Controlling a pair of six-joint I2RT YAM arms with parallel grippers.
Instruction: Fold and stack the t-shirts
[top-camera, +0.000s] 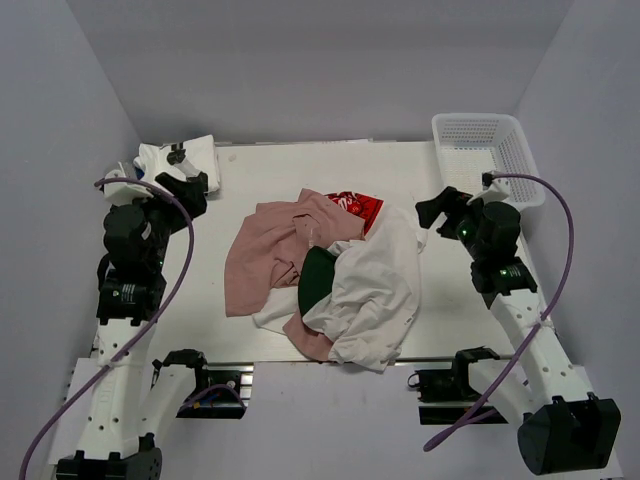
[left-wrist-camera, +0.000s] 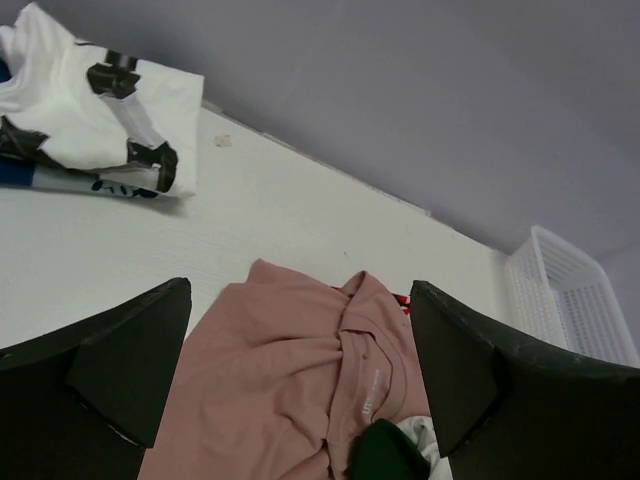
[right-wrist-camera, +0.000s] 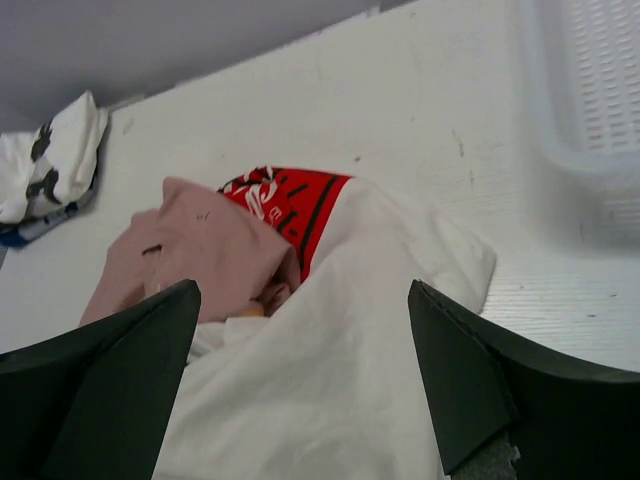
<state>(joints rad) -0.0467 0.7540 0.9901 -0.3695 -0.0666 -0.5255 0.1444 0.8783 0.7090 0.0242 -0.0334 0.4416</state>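
A loose pile of t-shirts lies mid-table: a dusty pink one (top-camera: 265, 255), a white one (top-camera: 378, 285), a dark green one (top-camera: 318, 280) tucked between them, and a red Coca-Cola print (top-camera: 356, 207) at the far side. A folded white shirt with black print (top-camera: 185, 158) sits at the far left corner. My left gripper (top-camera: 192, 186) is open and empty, left of the pile and next to the folded shirt. In its wrist view the pink shirt (left-wrist-camera: 270, 380) lies between the open fingers (left-wrist-camera: 110, 380). My right gripper (top-camera: 432, 212) is open and empty, over the white shirt (right-wrist-camera: 330, 390).
A white lattice basket (top-camera: 482, 152) stands at the far right corner and shows in the right wrist view (right-wrist-camera: 590, 90). Grey walls close in the table on three sides. Bare tabletop (top-camera: 300, 165) lies beyond the pile.
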